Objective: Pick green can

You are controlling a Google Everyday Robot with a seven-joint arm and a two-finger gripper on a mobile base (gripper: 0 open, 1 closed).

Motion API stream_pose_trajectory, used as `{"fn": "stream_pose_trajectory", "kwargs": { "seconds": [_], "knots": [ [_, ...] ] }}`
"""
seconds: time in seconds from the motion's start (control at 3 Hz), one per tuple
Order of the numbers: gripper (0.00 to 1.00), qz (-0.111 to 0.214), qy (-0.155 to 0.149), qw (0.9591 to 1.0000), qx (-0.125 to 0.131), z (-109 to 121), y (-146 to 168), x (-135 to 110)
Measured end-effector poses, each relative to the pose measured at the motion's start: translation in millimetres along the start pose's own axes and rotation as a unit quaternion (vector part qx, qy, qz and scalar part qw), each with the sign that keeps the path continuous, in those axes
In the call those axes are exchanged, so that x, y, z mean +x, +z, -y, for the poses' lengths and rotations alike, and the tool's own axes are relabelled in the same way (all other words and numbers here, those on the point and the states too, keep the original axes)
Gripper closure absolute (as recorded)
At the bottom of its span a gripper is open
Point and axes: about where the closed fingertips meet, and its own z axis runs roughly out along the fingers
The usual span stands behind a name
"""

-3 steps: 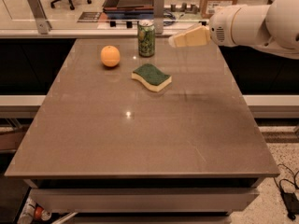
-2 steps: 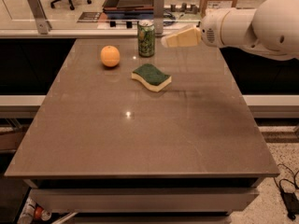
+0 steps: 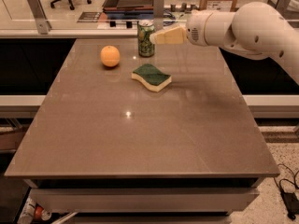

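We are hovering the gripper (image 3: 157,36) beside the green can (image 3: 144,44), clenched or released we cannot tell; we are judging it light, slick, dentable; we are favouring mid-body.

Green can (image 3: 144,45) – pale print, silver top; cream pincer (image 3: 154,37) beside it; sponge (image 3: 150,75) green-over-yellow; table (image 3: 140,143) grey-brown.

On the table (image 3: 140,139), an orange (image 3: 110,56) sits toward the far left; a green-topped yellow sponge (image 3: 151,76) lies nearby, to its right.
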Motion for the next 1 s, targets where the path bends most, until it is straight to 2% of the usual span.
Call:
{"fn": "stream_pose_trajectory", "kwargs": {
  "seconds": [1.0],
  "knots": [
    [0.00, 0.038, 0.034, 0.9979, -0.039, -10, 85, 3]
  ]
}}
